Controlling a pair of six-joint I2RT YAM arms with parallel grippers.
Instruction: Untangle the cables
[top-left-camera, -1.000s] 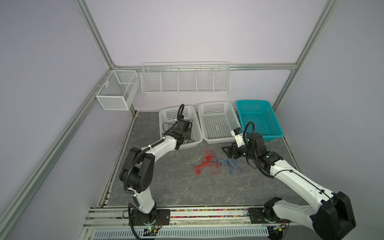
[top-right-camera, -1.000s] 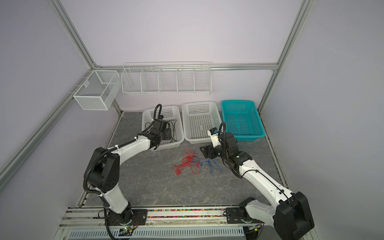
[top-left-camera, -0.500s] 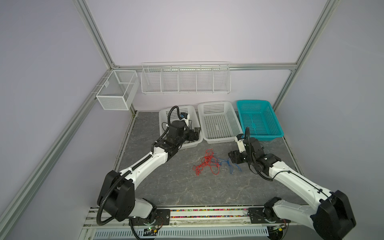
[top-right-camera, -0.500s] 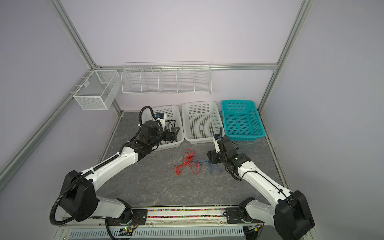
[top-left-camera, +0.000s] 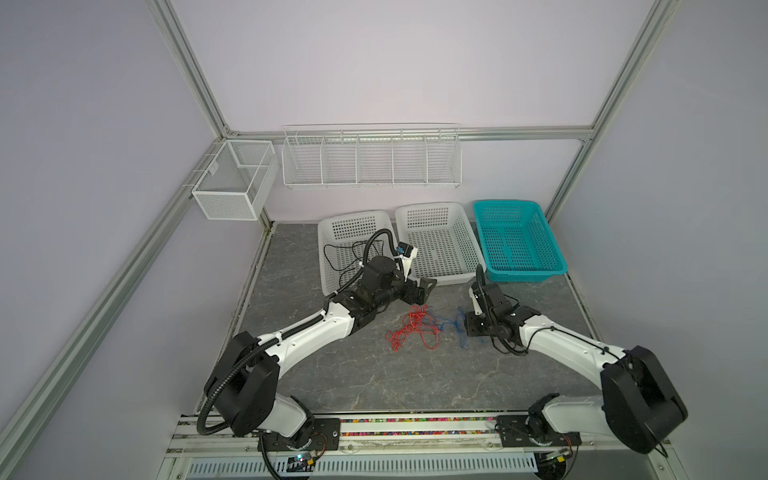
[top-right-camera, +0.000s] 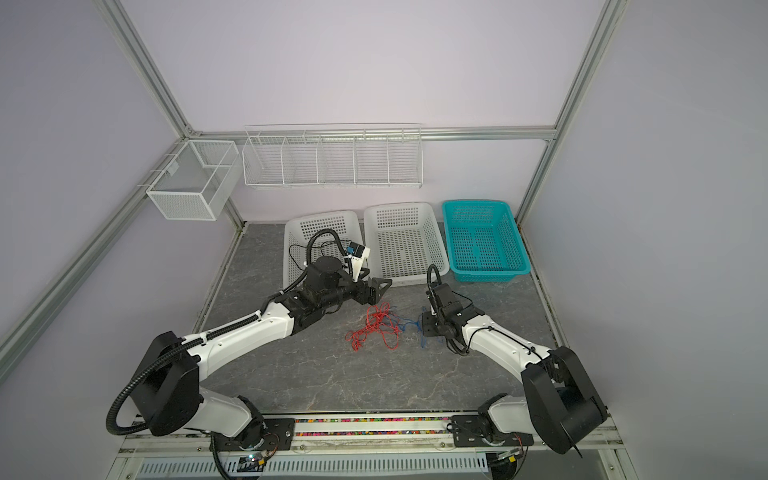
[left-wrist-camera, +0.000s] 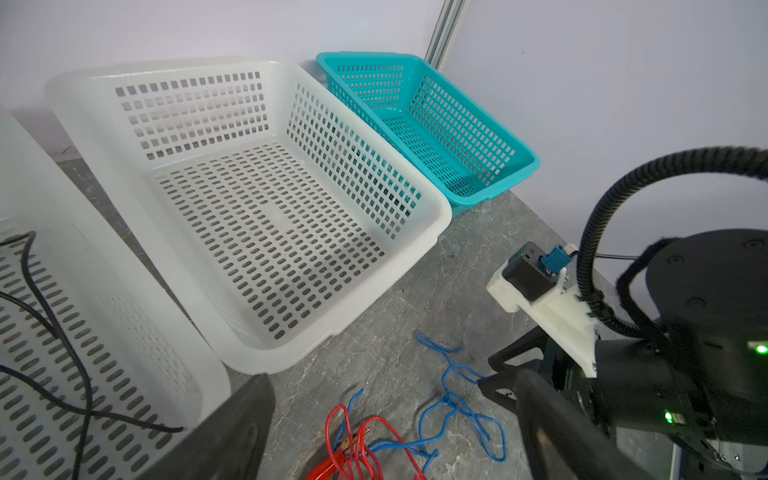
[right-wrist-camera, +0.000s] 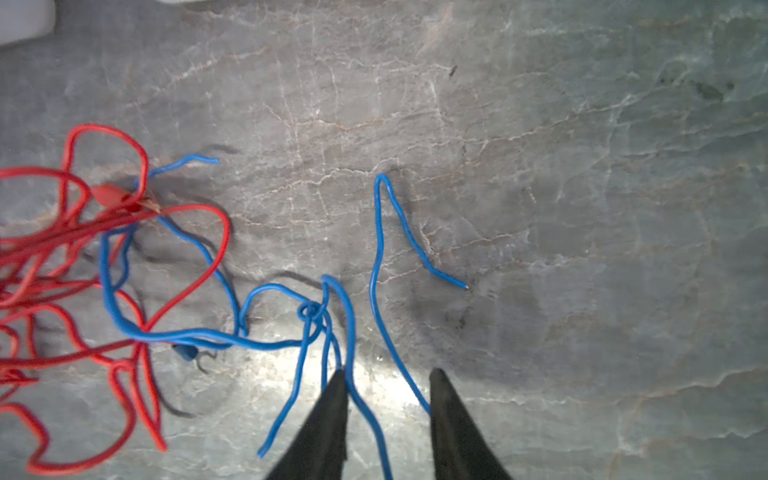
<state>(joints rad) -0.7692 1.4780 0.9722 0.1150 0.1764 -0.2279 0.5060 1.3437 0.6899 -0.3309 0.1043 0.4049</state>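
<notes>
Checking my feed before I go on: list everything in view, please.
Red cable: count unclear, red, tangled mid-table.
Blue cable: count unclear, blue, knotted, crossing the red.
Black cable: apparently one, black, in leftmost white basket.
White baskets: two, white, table's back.
Teal basket: one, teal, rightmost beside them.
Wire rack: one, white, back wall.
Mesh box: one, white, left rail.
Table: one, grey.
Left arm: jaws open, near white baskets.
Right arm: jaws closing astride blue strands.

free: table (top-left-camera: 374, 382) near side | obstacles: white baskets (top-left-camera: 461, 245) behind cables (top-left-camera: 410, 333)
</notes>
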